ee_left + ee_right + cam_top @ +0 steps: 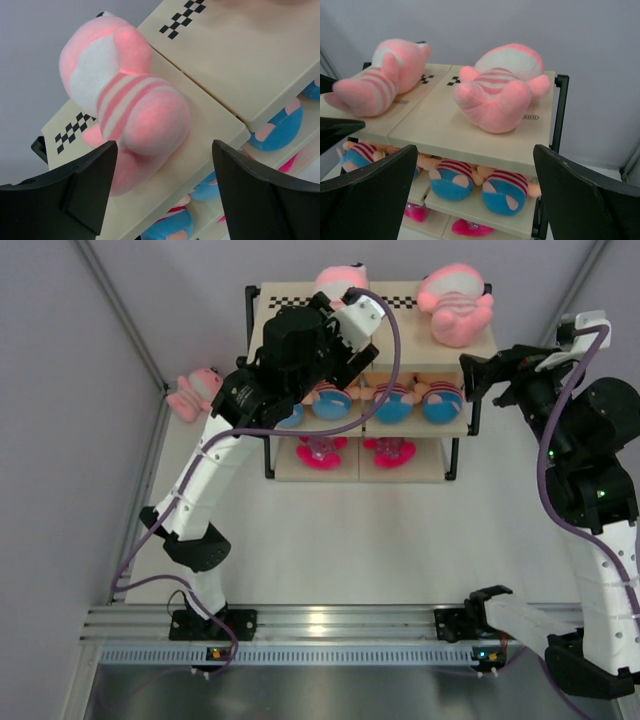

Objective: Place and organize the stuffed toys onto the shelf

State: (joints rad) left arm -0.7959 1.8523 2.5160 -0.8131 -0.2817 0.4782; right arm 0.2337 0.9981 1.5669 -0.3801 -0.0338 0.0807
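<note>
The shelf (400,302) stands at the back of the table. Two pale pink striped toys lie on its top board, one on the left (340,280) and one on the right (455,302). Four dolls (390,400) in red-striped shirts lie on the middle tier. Two magenta toys (322,452) lie on the bottom tier. Another pink striped toy (195,392) lies on the table left of the shelf. My left gripper (164,150) is open and empty just in front of the left toy (125,105), which rests on the top board. My right gripper (475,150) is open and empty at the shelf's right end (480,375).
Grey walls close in on the table at the left, back and right. The left arm (220,460) reaches over the shelf's left front corner. The shelf's black post (559,115) stands near the right gripper. The arms' base rail (330,625) runs along the near edge.
</note>
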